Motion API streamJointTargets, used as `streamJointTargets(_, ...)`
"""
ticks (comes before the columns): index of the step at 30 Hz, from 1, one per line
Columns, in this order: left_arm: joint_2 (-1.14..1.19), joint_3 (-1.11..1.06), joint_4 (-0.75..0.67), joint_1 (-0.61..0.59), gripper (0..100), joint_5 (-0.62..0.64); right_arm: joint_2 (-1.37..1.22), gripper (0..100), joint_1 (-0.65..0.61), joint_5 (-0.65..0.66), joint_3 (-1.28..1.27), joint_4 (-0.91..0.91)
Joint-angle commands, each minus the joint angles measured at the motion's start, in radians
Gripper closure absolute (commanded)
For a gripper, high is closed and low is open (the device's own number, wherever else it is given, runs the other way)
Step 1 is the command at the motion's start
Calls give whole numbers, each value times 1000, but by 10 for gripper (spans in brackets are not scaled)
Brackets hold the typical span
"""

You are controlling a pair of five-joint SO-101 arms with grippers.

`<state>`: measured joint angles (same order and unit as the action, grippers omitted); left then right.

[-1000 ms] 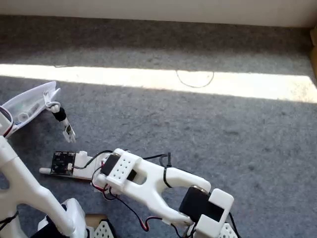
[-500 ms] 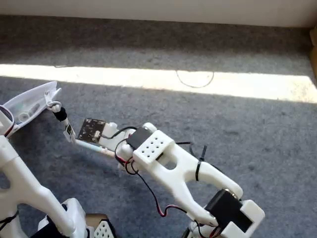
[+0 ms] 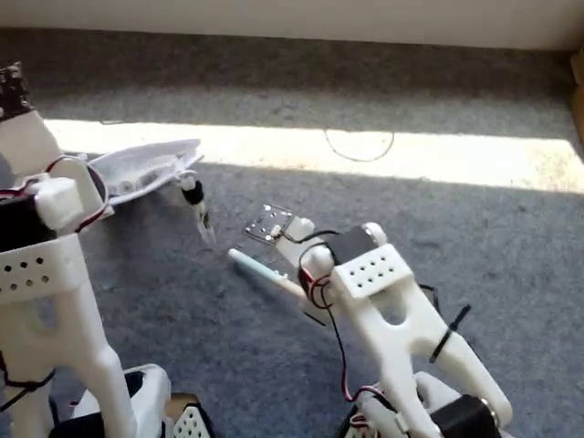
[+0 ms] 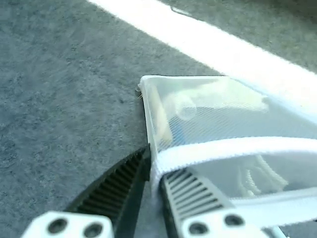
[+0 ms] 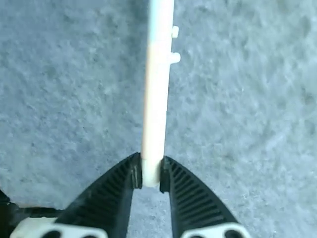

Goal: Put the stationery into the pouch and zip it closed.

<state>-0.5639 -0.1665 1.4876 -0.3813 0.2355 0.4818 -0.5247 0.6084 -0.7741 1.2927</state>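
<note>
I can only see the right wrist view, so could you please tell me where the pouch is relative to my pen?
Observer: The pouch is beyond the free tip of the pen, apart from it.
Operator: Is anything holding it?
Observer: Yes, the left claw is clamped on its white edge band.
Operator: Is anything inside?
Observer: Through the mesh, white items and something blue.

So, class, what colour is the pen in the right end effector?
Pale blue and cream-pink; the plastic pen shows best in the right wrist view.
</note>
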Motion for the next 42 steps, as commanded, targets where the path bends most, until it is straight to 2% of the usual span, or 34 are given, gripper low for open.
streamJointTargets(1, -10, 91, -17, 168, 989, 21, 165, 993, 99, 64, -93, -51)
streamJointTargets(9, -8, 163, -18, 329, 975, 57, 225, 993, 268, 74, -165, 19)
streamJointTargets(14, -8, 151, -15, 329, 973, 57, 225, 993, 383, 71, -165, 19)
streamJointTargets(18, -10, 108, -17, 277, 973, 57, 225, 989, 430, 71, -166, 19)
streamJointTargets(22, -10, 64, -18, 217, 973, 57, 225, 962, 430, 69, -166, 19)
streamJointTargets(24, -12, 48, -18, 186, 973, 57, 225, 901, 430, 61, -163, 19)
streamJointTargets(28, -13, 8, -18, 159, 972, 55, 225, 795, 430, -51, -156, 19)
streamJointTargets(33, -18, -22, -18, 151, 971, 54, 225, 794, 380, -98, -71, 21)
streamJointTargets(42, -18, -44, -18, 145, 972, 51, 223, 794, 171, -180, 73, -22)
